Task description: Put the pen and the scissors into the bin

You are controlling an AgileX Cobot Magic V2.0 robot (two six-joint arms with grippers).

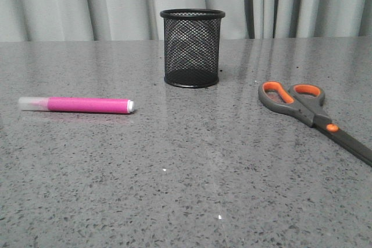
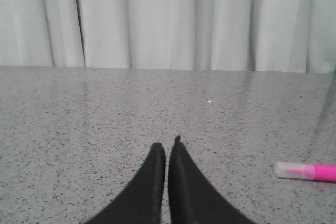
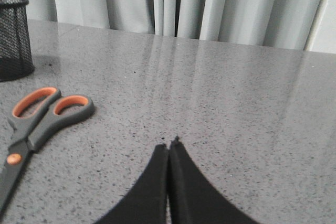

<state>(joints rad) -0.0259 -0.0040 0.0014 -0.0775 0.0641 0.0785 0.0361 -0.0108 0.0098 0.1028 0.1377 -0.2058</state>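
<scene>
The pink pen (image 1: 81, 104) lies flat on the left of the table, its whitish cap pointing left. The black mesh bin (image 1: 192, 47) stands upright at the middle back. On the right lie the scissors (image 1: 311, 112), orange-lined handles toward the bin, blades running off the right edge. Neither gripper shows in the front view. In the left wrist view my left gripper (image 2: 167, 147) is shut and holds nothing; the pen (image 2: 307, 171) lies apart from it to one side. My right gripper (image 3: 169, 144) is shut and holds nothing, with the scissors (image 3: 38, 119) and the bin (image 3: 13, 36) off to its side.
The grey speckled table (image 1: 186, 190) runs back to a pale pleated curtain (image 1: 87, 1) behind the bin.
</scene>
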